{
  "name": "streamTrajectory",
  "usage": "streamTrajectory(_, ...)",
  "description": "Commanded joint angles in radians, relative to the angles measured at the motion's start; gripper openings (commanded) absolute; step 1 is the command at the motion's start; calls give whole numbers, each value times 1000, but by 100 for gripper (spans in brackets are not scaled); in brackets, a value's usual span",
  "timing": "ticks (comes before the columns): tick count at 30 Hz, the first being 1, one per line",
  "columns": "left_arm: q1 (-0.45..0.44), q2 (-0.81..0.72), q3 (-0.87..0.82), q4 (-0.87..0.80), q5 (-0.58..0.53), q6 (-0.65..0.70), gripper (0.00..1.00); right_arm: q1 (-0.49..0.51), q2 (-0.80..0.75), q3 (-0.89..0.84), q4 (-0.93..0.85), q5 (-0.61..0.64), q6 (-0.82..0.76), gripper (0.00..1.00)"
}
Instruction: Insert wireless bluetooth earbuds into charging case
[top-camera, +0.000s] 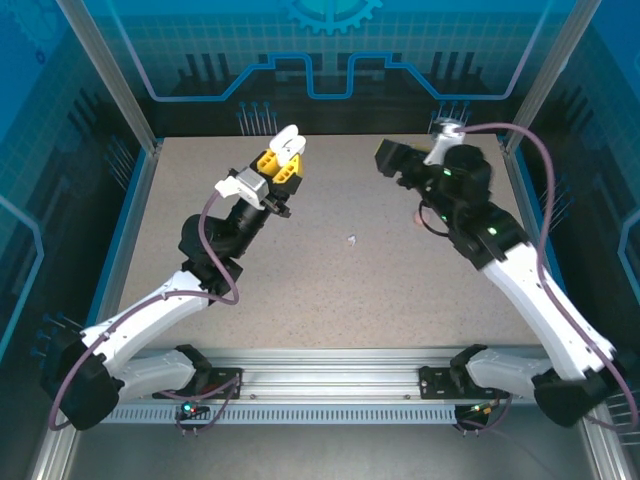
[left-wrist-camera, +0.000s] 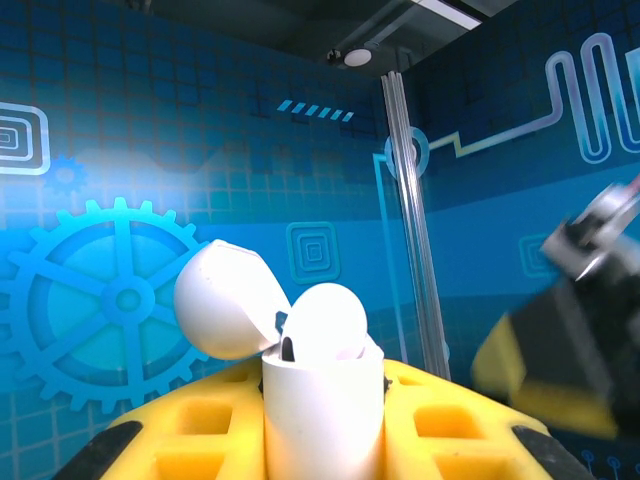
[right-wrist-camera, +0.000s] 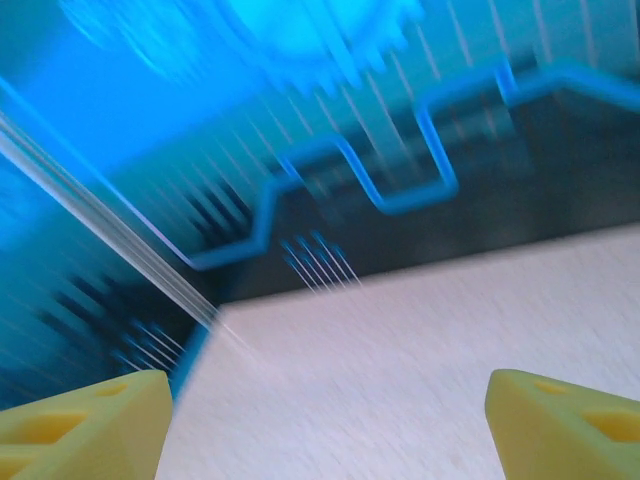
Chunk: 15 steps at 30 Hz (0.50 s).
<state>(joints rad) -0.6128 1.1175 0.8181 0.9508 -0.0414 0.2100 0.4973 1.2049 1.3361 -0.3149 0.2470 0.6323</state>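
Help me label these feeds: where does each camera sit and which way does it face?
Top external: above and behind the arm bases, looking down on the table; both arms show, the left gripper shut on the charging case, the right gripper open.
Left wrist: on that wrist, facing the back wall; its yellow fingers clamp the open-lidded case.
Right wrist: on that wrist, looking across the table to the back wall; its spread yellow fingers show.
Shared: the case shows in top external and left wrist.

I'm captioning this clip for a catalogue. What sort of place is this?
Probably a purpose-built robot demo or data-collection cell: blue printed wall panels with gear and circuit graphics, aluminium frame posts, and a mounting rail along the near edge of a speckled tabletop.
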Motion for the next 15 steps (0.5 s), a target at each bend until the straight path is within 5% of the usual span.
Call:
streamTrajectory(1,-6,-17,-4,15,-17,9,0,-8,191,54,-249,-31,-7,82)
streamTrajectory(11,-6,-17,-10,12,-33,29,0,19,805,474,-588,-3,-66,71)
streamTrajectory(15,-6,-18,-16,9,-40,34,0,38,924,560,-650,6,-111,70)
